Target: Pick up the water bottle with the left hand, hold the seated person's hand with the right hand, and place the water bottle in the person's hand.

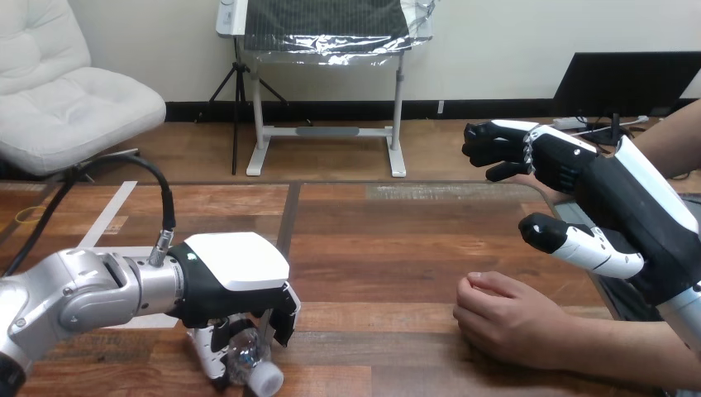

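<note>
A clear water bottle [248, 360] with a white cap lies on its side near the table's front edge, cap toward me. My left hand [236, 277] sits over it, and its fingers are curled round the bottle's body. The person's hand [500, 318] rests as a loose fist on the wood at the lower right. My right hand [612, 198] hovers above and beyond that fist, apart from it, its fingers bent and its thumb sticking out toward the left, holding nothing.
The wooden table [388, 240] stretches between the two hands. The person's forearm [628, 351] runs along the front right edge under my right arm. A second forearm of the person [674, 136] shows at the far right.
</note>
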